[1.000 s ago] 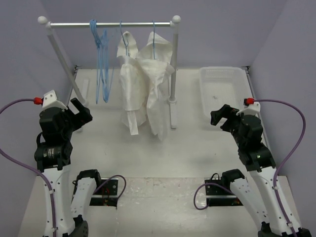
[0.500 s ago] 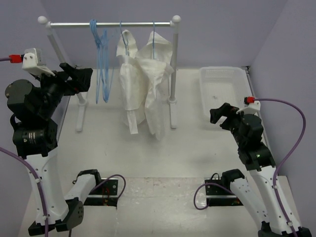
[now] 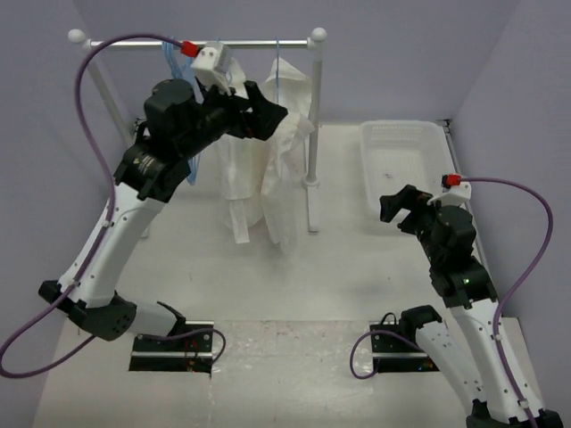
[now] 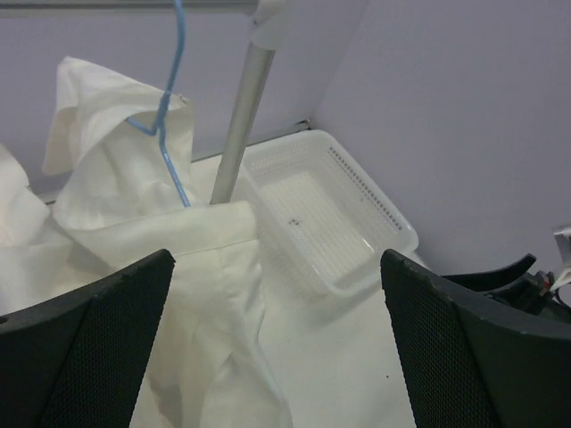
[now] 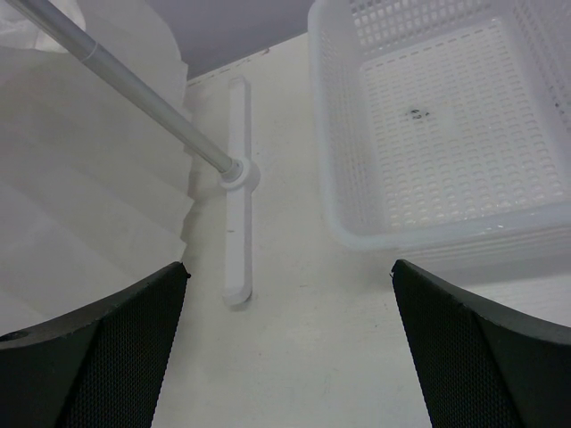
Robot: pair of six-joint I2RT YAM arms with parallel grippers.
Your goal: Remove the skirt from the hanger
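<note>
Two white garments hang on the rail. The smoother left one hangs with thin tails at its hem. The hanger that carries it is mostly hidden behind my left wrist. To its right, next to the post, the skirt, a tiered white garment (image 3: 287, 174) (image 4: 116, 143), hangs on another light-blue hanger (image 3: 277, 67) (image 4: 165, 134). My left gripper (image 3: 268, 114) (image 4: 277, 259) is raised high in front of the two garments, open, with nothing between its jaws. My right gripper (image 3: 394, 207) (image 5: 290, 267) hovers low beside the basket, open and holding nothing.
The rack's rail (image 3: 134, 42) rests on two posts; the right post (image 3: 313, 134) (image 5: 134, 89) has a flat foot (image 5: 236, 223). Several bare blue hangers (image 3: 185, 134) hang at the rail's left. A white mesh basket (image 3: 370, 174) (image 5: 335, 169) sits at the back right.
My left arm has swung up from the left side of the table to rail height, bringing its open gripper in front of the garments. The right arm has stayed put.
</note>
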